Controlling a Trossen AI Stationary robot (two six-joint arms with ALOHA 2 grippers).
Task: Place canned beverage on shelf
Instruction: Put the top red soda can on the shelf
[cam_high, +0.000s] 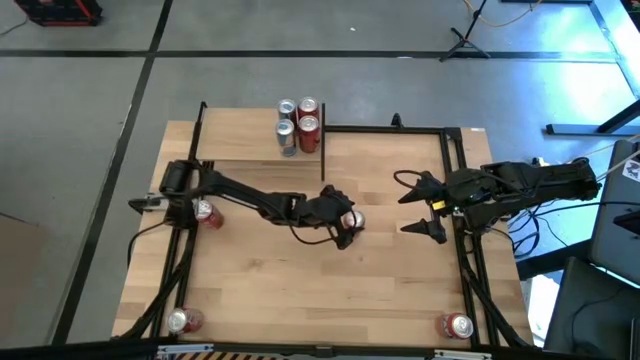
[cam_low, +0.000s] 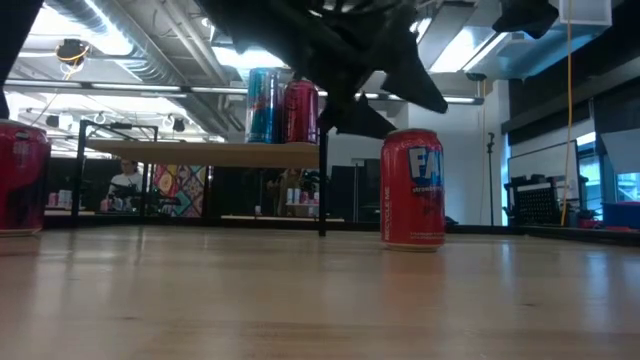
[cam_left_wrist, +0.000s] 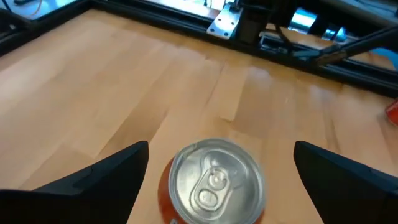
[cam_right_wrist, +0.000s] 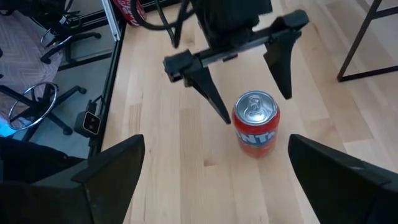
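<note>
A red canned beverage (cam_right_wrist: 255, 124) stands upright on its base at the table's middle, silver top up (cam_left_wrist: 214, 180). My left gripper (cam_right_wrist: 252, 93) hovers open just over it, slanting down from the table's left. One finger stands on each side of the can's top, and neither touches it. The shelf (cam_high: 240, 140), a small wood board on black posts, stands at the far edge. Several cans (cam_high: 297, 125) stand upright on its right end. My right gripper (cam_high: 403, 212) waits open at the table's right, raised and pointing at the can.
More red cans stand on the table: one beside the left arm's base (cam_high: 207, 213), one at the near left corner (cam_high: 185, 320), one at the near right corner (cam_high: 457, 325). A black frame (cam_high: 385, 128) borders the table's far right part.
</note>
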